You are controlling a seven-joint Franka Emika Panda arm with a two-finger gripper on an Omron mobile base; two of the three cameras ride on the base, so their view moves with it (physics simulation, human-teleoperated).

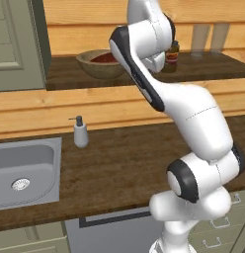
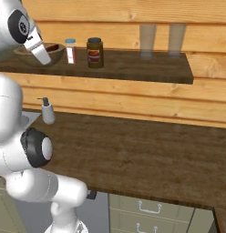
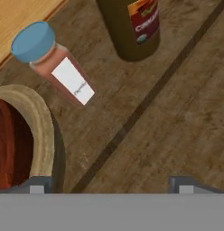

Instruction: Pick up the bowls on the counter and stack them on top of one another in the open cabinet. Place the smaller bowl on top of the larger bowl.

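Note:
The larger bowl (image 1: 97,67), tan and thick-rimmed, sits on the dark shelf floor of the open cabinet (image 1: 208,67). The smaller bowl (image 1: 105,58), reddish-brown, lies inside it. In the hand view the tan rim (image 3: 42,131) and the red inside (image 3: 10,144) show at the left. My gripper (image 3: 111,186) is open, its fingertips (image 3: 37,185) wide apart over the shelf just right of the bowls, holding nothing. From the right base view my hand (image 2: 36,49) hangs in front of the larger bowl (image 2: 54,52). The counter (image 1: 119,158) lies below.
A blue-lidded spice shaker (image 3: 55,65) and a dark jar (image 3: 136,27) stand on the shelf right of the bowls, with two glasses (image 2: 146,41) farther right. On the counter stands a soap dispenser (image 1: 80,132) beside the steel sink (image 1: 25,170). A grey-green cabinet door (image 1: 18,44) hangs at left.

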